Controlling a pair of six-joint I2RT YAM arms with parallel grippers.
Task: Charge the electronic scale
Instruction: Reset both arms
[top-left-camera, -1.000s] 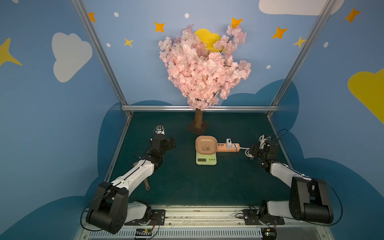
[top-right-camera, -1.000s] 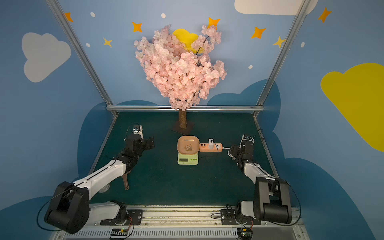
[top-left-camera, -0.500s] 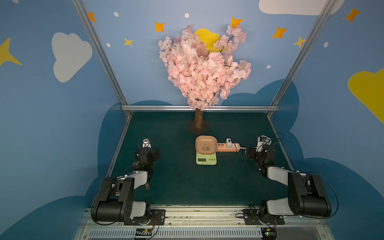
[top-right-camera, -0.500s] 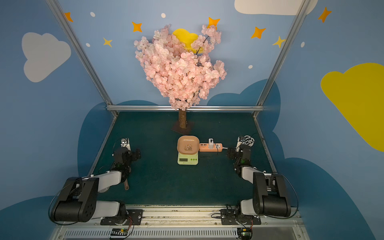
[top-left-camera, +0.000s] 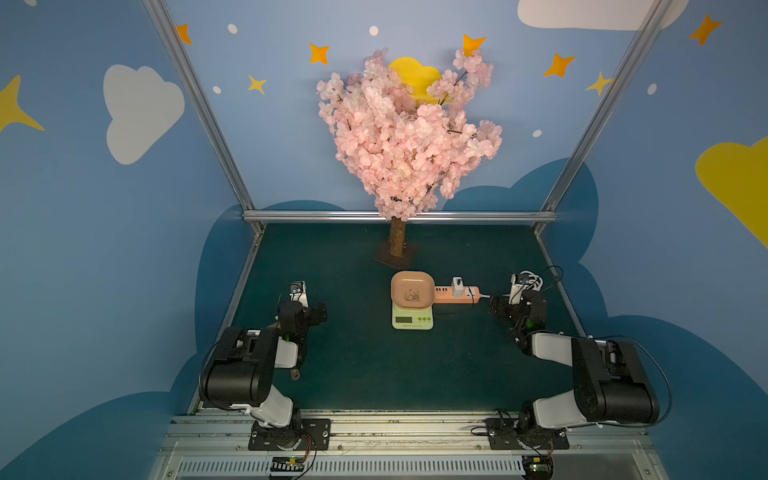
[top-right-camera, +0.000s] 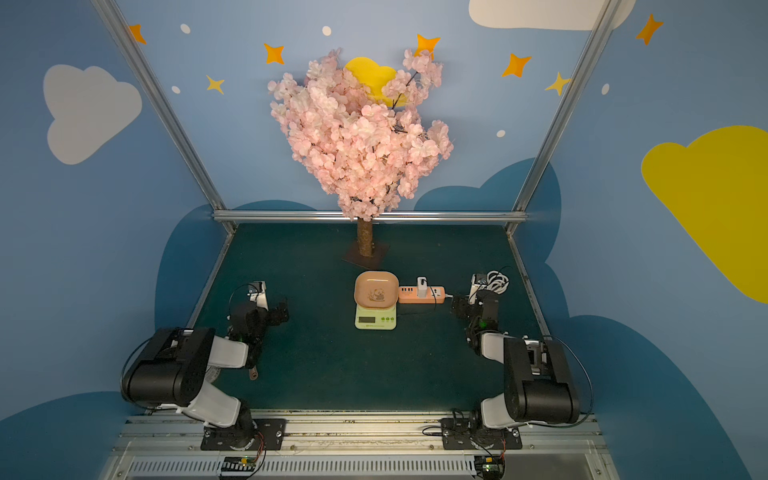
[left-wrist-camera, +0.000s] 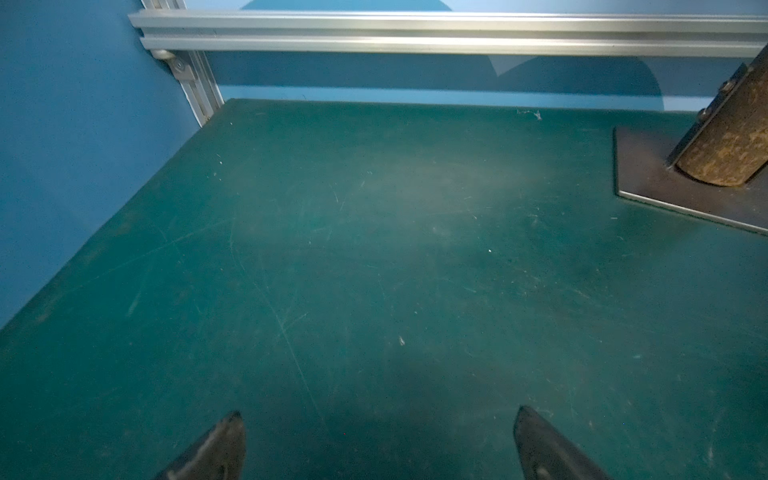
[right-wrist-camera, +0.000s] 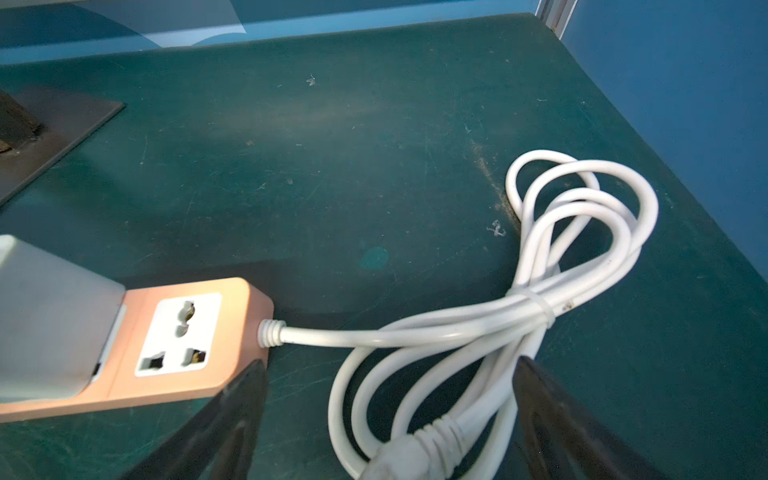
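The electronic scale (top-left-camera: 412, 321) (top-right-camera: 375, 321), pale green with a tan panda tray, stands mid-table in both top views. At its right lies the orange power strip (top-left-camera: 467, 294) (top-right-camera: 434, 295) (right-wrist-camera: 187, 332) with a white charger cube (top-left-camera: 457, 286) (top-right-camera: 422, 286) (right-wrist-camera: 50, 316) plugged in. A thin dark cable (top-right-camera: 415, 311) runs from the scale's right side toward the charger. My right gripper (top-left-camera: 496, 305) (top-right-camera: 459, 308) (right-wrist-camera: 390, 363) is open, just right of the strip's end and over its white cord (right-wrist-camera: 540, 270). My left gripper (top-left-camera: 320, 311) (top-right-camera: 283, 311) (left-wrist-camera: 378, 411) is open over bare mat, far left of the scale.
A pink blossom tree with its trunk (top-left-camera: 397, 243) (left-wrist-camera: 727, 137) on a dark base plate (right-wrist-camera: 50, 124) stands behind the scale. The coiled white cord (top-left-camera: 530, 280) (top-right-camera: 496, 282) lies by the right wall. A small brown object (top-left-camera: 295, 375) lies beside the left arm. Aluminium rails edge the mat.
Both arms have drawn back toward the front and folded low, the left one much farther. Both grippers stayed open; the scale, strip and charger have not moved.
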